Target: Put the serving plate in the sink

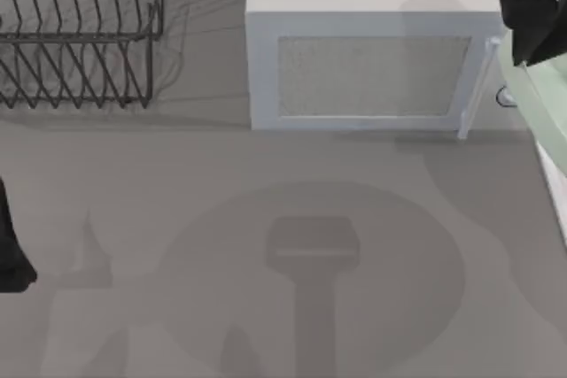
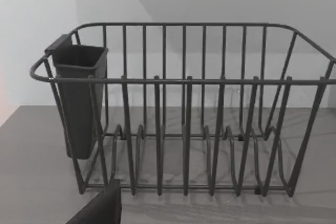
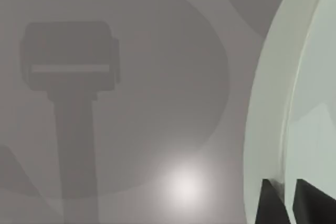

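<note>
Overhead, right end effector (image 1: 532, 42) is clamping the serving plate (image 1: 545, 108) by its rim at the table's (image 1: 266, 219) right edge, beside the microwave.

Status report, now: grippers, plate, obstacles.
Right gripper shut on plate, held up at table's right edge, beside microwave. Left gripper parked at left edge, facing rack. Tabletop below plate; nothing between.
</note>
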